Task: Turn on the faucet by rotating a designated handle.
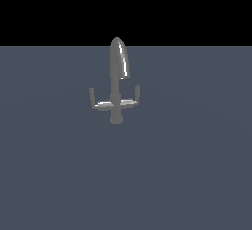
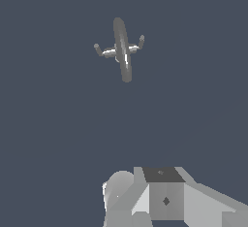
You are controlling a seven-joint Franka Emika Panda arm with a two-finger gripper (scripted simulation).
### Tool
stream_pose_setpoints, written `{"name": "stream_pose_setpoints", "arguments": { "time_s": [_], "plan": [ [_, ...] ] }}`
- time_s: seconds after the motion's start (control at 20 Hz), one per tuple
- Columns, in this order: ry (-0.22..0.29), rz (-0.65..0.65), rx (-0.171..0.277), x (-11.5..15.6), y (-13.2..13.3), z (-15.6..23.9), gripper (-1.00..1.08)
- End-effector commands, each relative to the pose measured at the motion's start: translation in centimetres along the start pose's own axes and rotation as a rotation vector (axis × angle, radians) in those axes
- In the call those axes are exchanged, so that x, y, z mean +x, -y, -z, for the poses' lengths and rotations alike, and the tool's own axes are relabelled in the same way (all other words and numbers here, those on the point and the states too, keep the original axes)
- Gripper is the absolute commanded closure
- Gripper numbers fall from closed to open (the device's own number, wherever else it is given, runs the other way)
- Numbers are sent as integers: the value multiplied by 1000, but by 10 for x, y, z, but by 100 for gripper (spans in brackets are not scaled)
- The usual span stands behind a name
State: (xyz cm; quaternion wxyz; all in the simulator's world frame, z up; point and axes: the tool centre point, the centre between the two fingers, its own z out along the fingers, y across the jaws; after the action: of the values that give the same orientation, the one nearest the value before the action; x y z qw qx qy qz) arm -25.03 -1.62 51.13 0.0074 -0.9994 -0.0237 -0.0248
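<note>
The faucet (image 1: 116, 81) is a small grey metal fixture standing on the dark floor in the middle of the exterior view, with a tall rounded spout (image 1: 119, 59) on a thin stem. The handle (image 1: 98, 105) is the glinting thin arm on the exterior view's left, ending in a short upright tip. A matching arm (image 1: 132, 101) reaches to the right. From the wrist view the faucet (image 2: 121, 49) appears small and far off, seen from above, and I cannot tell which of its arms is the handle. The gripper fingers show at the bottom of the wrist view.
A grey blocky part of the arm (image 2: 164, 197) fills the lower edge of the wrist view. The flat dark grey floor (image 1: 187, 175) spreads around the faucet, with black beyond its far edge.
</note>
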Motion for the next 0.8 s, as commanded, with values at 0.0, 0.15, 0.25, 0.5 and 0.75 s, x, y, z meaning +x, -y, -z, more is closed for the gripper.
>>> {"name": "stream_pose_setpoints", "arguments": {
  "time_s": [0.0,0.15,0.25,0.5,0.75],
  "plan": [
    [21,45,-20,4,-1,-3,108],
    [54,115,-50,10,-3,-7,108],
    [81,169,-72,15,-5,-10,108],
    [159,323,-129,29,-8,-19,108],
    [245,479,-177,44,-11,-29,108]
  ]
}}
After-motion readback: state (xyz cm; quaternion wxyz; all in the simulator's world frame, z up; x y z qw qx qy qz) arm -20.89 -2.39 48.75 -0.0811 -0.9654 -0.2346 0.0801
